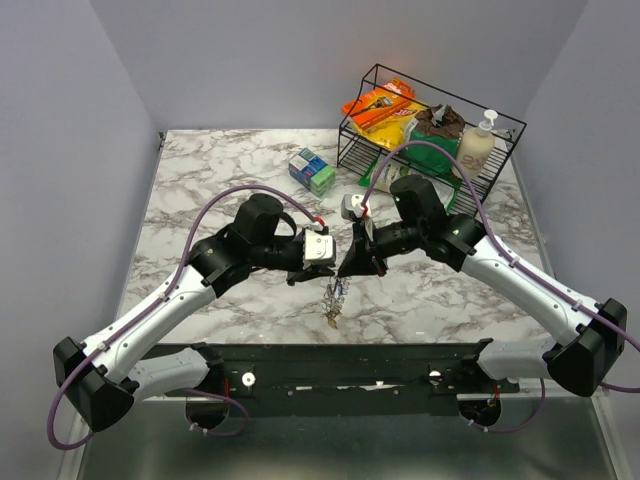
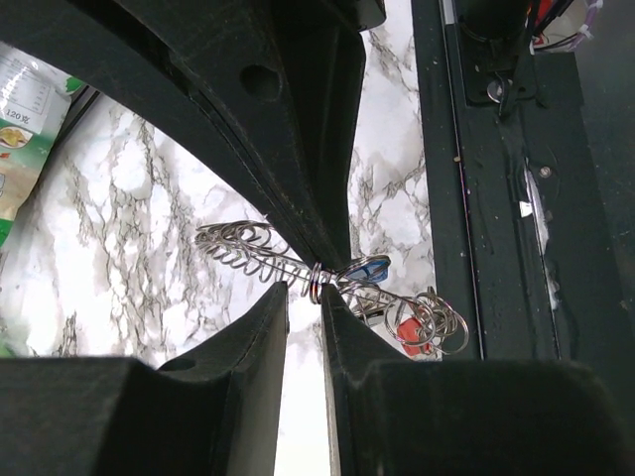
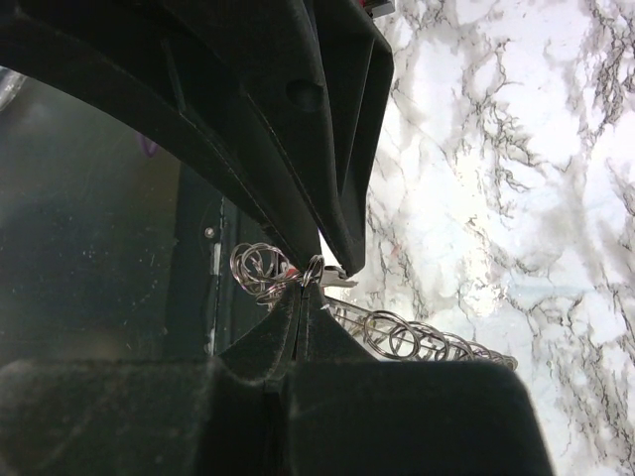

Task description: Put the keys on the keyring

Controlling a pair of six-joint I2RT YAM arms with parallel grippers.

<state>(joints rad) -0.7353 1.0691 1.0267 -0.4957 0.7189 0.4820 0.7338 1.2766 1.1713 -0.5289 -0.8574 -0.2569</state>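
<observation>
The keyring [image 2: 253, 253] is a silvery coiled wire loop held in the air between both grippers. It hangs below them in the top view [image 1: 333, 295]. A blue-headed key [image 2: 372, 266] and a red-headed key [image 2: 410, 332] hang on it among small rings. My right gripper [image 3: 303, 293] is shut, pinching one silvery turn of the keyring [image 3: 313, 270] at its tips. It comes in from the right in the top view [image 1: 343, 270]. My left gripper [image 2: 305, 293] faces it from the left [image 1: 330, 268]. Its jaws stand a narrow gap apart, either side of the pinched turn. A black key is not visible.
A black wire rack [image 1: 500, 125] at the back right holds snack packs and a soap bottle [image 1: 478, 140]. A blue-green box [image 1: 312, 172] lies left of it on the marble table. A black rail [image 1: 330, 360] runs along the near edge under the hanging keys.
</observation>
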